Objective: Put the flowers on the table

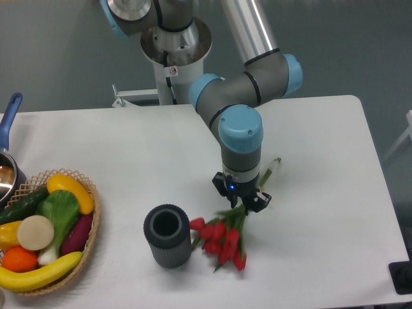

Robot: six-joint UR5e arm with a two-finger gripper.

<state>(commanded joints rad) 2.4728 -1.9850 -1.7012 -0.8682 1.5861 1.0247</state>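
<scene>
I am viewing through the one fixed camera. The gripper (243, 201) points straight down over the stems of the flowers (222, 241), which lie flat on the table (322, 193). The relation that matters: the bunch runs on a long axis from about 1 o'clock to 7 o'clock. The stem ends (273, 167) stick out past the wrist toward 1 o'clock, and the red buds fan out toward 7 o'clock from the fingers. The fingers sit across that axis, at the stems just above the leaves. From this angle the wrist hides the gap between them, so I cannot tell whether they are clamped on the stems or parted around them.

The buds lie just beside the vase (167, 236), at its 3 o'clock. I cannot confirm whether the nearest bud touches it. The vase stands upright with nothing in it.

In my judgement the bunch is already down on the surface. What remains is release, if not yet made, and a straight lift clear of the stems.

Count: one arm, one gripper, one bunch with roughly seven red buds, one vase. At the table's 8 o'clock there is one basket (90, 225) of toy vegetables, and at 9 o'clock one pot (9, 174) with a blue handle, partly out of frame.
</scene>
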